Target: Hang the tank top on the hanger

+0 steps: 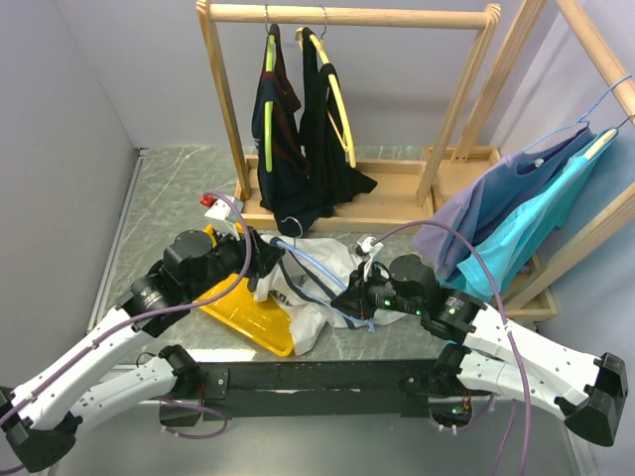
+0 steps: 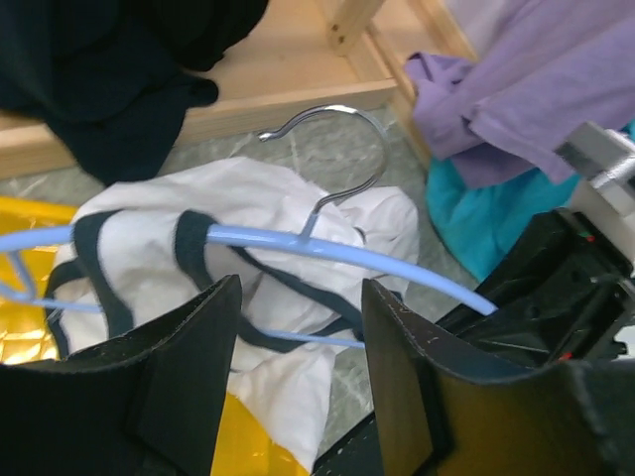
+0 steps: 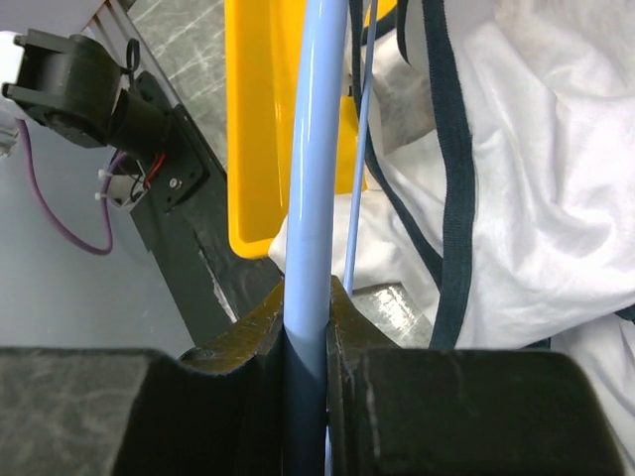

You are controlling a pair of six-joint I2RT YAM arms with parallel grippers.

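Note:
The white tank top [image 1: 317, 283] with navy trim lies crumpled at the table's middle, partly over a yellow tray. The light-blue hanger [image 1: 310, 261] runs through it, its metal hook [image 2: 337, 164] pointing to the far rack. My right gripper [image 1: 349, 297] is shut on the hanger's right arm [image 3: 313, 198], seen clamped between both pads in the right wrist view. My left gripper [image 1: 270, 260] is open and empty, jaws wide just above the tank top [image 2: 288, 288] and the hanger's bar [image 2: 337, 253], touching neither as far as I can tell.
A yellow tray [image 1: 248, 309] lies under the tank top's left side. A wooden rack [image 1: 347, 15] at the back holds dark garments on lime and yellow hangers. A second rack at right holds purple [image 1: 486, 203] and teal [image 1: 531, 223] shirts.

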